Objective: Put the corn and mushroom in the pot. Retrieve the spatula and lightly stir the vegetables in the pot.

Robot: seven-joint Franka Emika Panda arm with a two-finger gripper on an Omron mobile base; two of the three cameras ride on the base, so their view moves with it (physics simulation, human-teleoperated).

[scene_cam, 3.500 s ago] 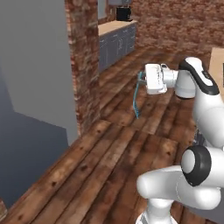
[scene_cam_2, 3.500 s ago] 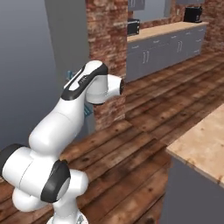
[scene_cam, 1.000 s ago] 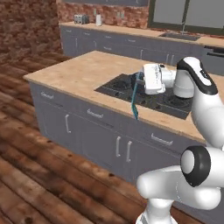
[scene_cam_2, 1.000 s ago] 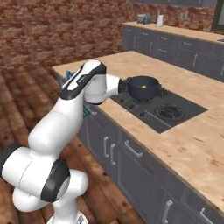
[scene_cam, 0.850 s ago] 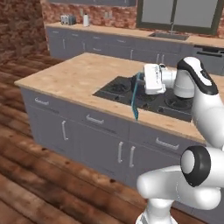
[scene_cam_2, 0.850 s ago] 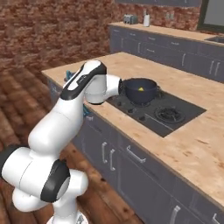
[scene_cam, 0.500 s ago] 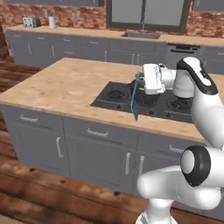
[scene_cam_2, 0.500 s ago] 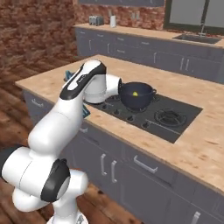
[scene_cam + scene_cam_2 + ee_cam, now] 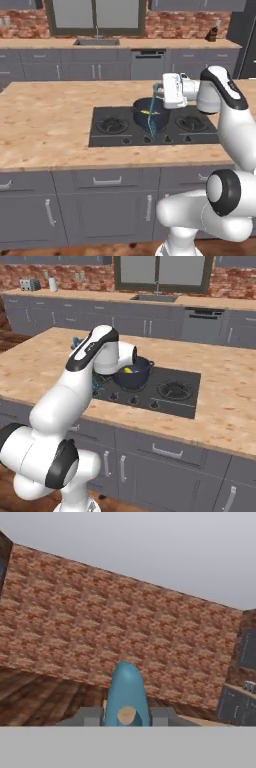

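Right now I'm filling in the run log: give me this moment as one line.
pincer: shut on spatula | spatula: hanging in front of pot | pot: on cooktop, corn inside | stirring: not yet begun

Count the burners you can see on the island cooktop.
2 in plain view: the left burner and the right burner, either side of the pot. The pot likely hides another beneath it.

Corn (image 9: 128, 370) in pot (image 9: 148, 111) on stove (image 9: 107, 136); spatula (image 9: 152, 116) before it.

corn (image 9: 128, 370) in pot (image 9: 132, 375), on cooktop (image 9: 176, 390)
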